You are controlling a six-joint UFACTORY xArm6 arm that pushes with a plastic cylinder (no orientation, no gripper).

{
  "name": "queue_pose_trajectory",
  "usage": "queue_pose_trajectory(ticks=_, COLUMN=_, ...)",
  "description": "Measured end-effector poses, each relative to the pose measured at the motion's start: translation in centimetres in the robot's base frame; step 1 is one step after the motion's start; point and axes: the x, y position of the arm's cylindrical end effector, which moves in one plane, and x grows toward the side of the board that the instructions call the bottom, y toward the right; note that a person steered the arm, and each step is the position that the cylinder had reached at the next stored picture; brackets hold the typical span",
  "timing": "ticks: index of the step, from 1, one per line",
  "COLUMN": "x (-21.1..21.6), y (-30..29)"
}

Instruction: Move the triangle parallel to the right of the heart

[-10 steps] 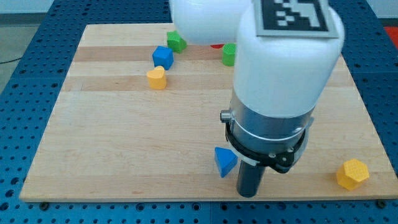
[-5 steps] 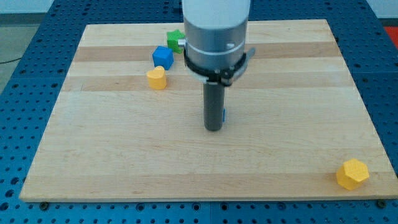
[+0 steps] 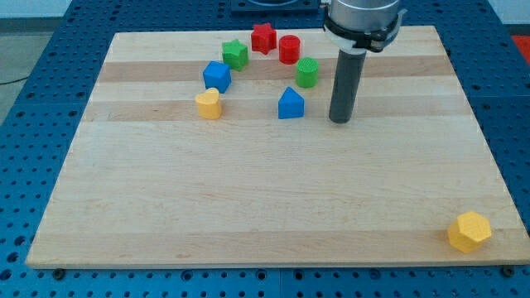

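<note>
Rod upright, my tip [image 3: 340, 121] right of blue triangle [image 3: 291, 103], apart

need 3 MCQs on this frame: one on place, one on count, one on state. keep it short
1. Where is my tip relative to the blue triangle?
A. to the view's right of it
B. to the view's left of it
C. on top of it

2. How many yellow blocks are on the board?
A. one
B. two
C. three

3. Is my tip touching the blue triangle?
A. yes, pressed against it
B. no, bare board shows between them
C. the triangle is hidden

Answers:
1. A, the rod stands just to the view's right of the triangle.
2. B, the yellow heart and the yellow hexagon at the view's bottom right.
3. B, a gap of wood separates them.
</note>
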Motion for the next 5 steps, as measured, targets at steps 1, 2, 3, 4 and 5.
queue_pose_trajectory(ticks=1, x=-0.7, y=-1.4)
queue_pose_trajectory(ticks=2, x=-1.4, y=-1.6)
queue_pose_trajectory(ticks=3, x=-1.9, y=-2.5)
queue_pose_trajectory(ticks=4, x=-2.0, y=-4.3)
queue_pose_trajectory(ticks=5, x=-2.0, y=-5.5)
